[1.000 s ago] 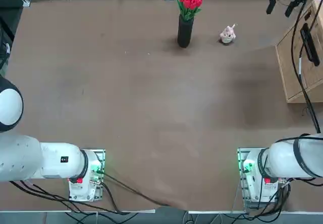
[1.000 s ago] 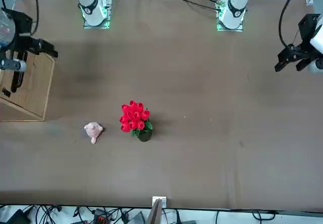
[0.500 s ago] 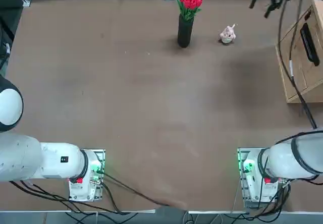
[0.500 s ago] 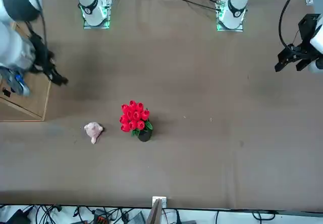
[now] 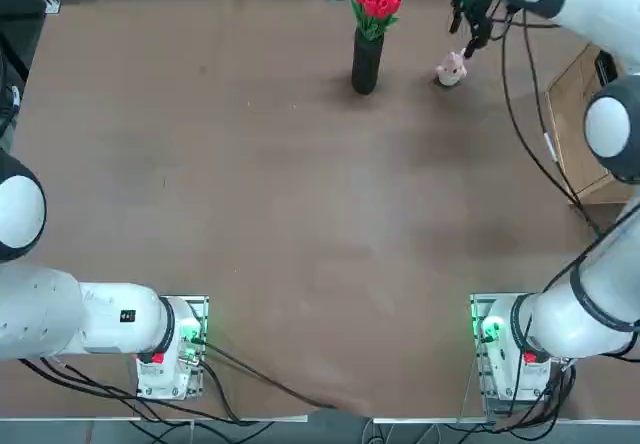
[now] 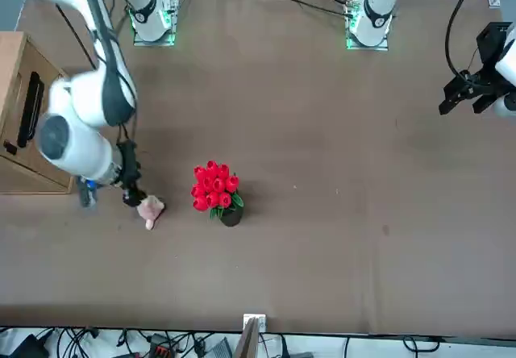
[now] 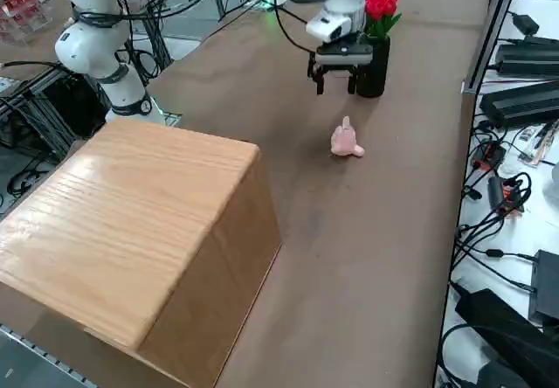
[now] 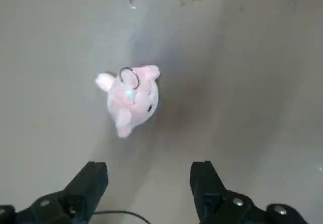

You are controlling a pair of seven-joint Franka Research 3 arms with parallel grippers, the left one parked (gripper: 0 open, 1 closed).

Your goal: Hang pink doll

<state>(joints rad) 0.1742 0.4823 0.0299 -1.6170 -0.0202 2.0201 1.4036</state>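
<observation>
Now the tool hovers wide open, empty, above pink doll.

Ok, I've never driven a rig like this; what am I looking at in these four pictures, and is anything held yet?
A two-armed table robot; only its right arm works. One picture looks down from overhead, one faces the robot across the table, one comes from its right side, one from that arm's wrist. On the brown table lie the pink doll, with a small ring on top, a black vase of red tulips and a wooden box. The right gripper hangs open above the doll, holding nothing.
</observation>
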